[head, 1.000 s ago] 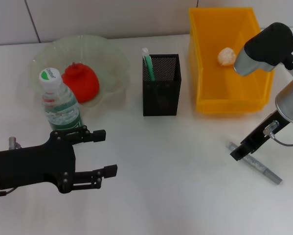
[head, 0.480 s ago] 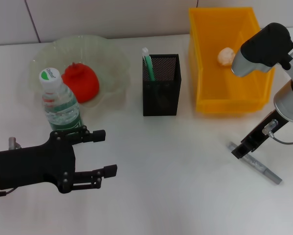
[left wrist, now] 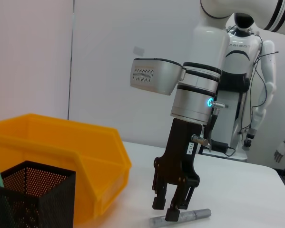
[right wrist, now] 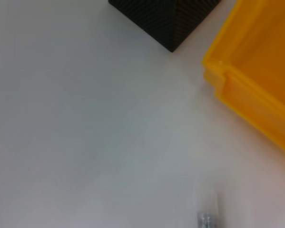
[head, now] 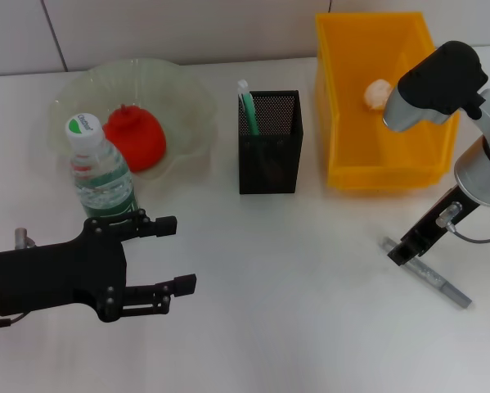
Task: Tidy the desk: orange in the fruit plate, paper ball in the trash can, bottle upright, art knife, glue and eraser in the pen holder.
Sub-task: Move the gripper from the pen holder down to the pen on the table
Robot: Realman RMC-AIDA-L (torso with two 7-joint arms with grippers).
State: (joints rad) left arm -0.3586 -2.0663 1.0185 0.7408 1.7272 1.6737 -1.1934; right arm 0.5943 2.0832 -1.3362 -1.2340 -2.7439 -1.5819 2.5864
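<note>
The grey art knife [head: 429,275] lies flat on the table at the right front. My right gripper [head: 399,254] stands over its far end, and in the left wrist view the gripper [left wrist: 165,209] is open, its fingertips [left wrist: 172,214] down at the knife [left wrist: 192,215]. The orange [head: 136,137] sits in the fruit plate [head: 187,98]. In front of the plate the bottle [head: 97,173] stands upright. A paper ball [head: 377,94] lies in the trash can [head: 343,106]. The pen holder [head: 269,147] holds a green glue stick [head: 247,107]. My left gripper [head: 179,253] hangs open at the left front. The eraser is out of view.
The right wrist view shows a corner of the pen holder [right wrist: 171,19], the trash can's rim [right wrist: 247,80] and bare table between. A white humanoid robot [left wrist: 240,71] stands beyond the table's far edge in the left wrist view.
My right arm's upper part has swung slightly to the left while its gripper stays at the knife. The left arm has not moved.
</note>
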